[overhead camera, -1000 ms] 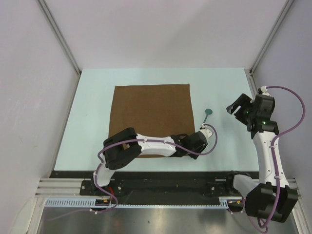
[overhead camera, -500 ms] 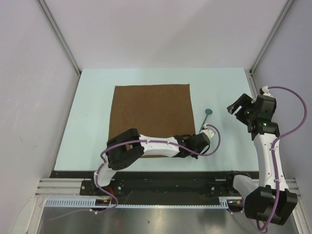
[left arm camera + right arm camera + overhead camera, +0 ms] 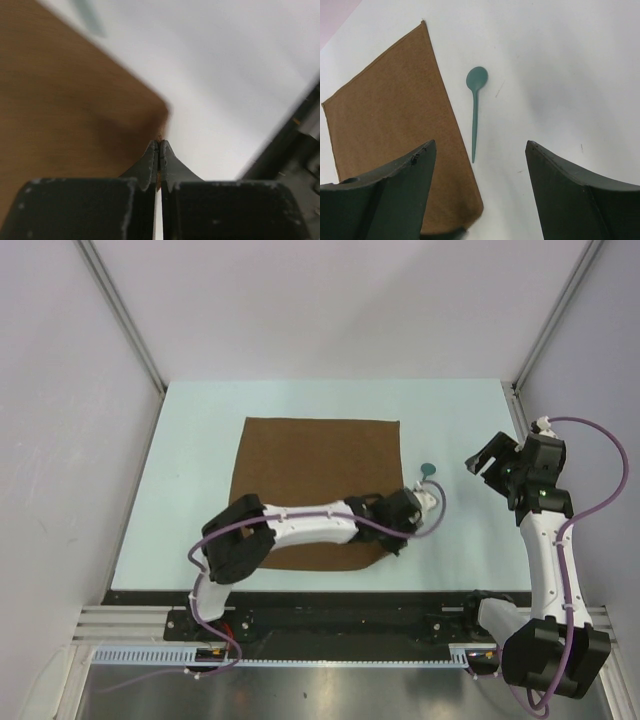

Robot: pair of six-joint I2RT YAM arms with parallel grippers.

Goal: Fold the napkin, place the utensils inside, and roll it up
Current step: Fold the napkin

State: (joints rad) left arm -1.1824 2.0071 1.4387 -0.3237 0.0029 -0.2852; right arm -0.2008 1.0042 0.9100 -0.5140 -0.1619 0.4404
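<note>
- Napkin (image 3: pixel 310 475): spread flat on surface (image 3: pixel 200 440), centre of top view.
- Left gripper (image 3: pixel 159 146): fingers closed on napkin's lower-right corner, cloth edge visible between tips.
- Right gripper (image 3: pixel 480 144): fingers spread wide, holding nothing, at right of top view.
- Spoon (image 3: pixel 475 112): just beside napkin's right edge, not touching.
- Step judged: first fold.
- Lift corner just clear of cloth.
- Carry corner diagonally toward upper-left corner.
- Avoid dragging whole napkin or sweeping spoon.
- Align edges before release.

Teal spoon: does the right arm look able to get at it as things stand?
Probably yes. The spoon lies uncovered on bare table beside the napkin, and the open right gripper looks straight at it; the left gripper, pinching the napkin's corner, sits close by.
</note>
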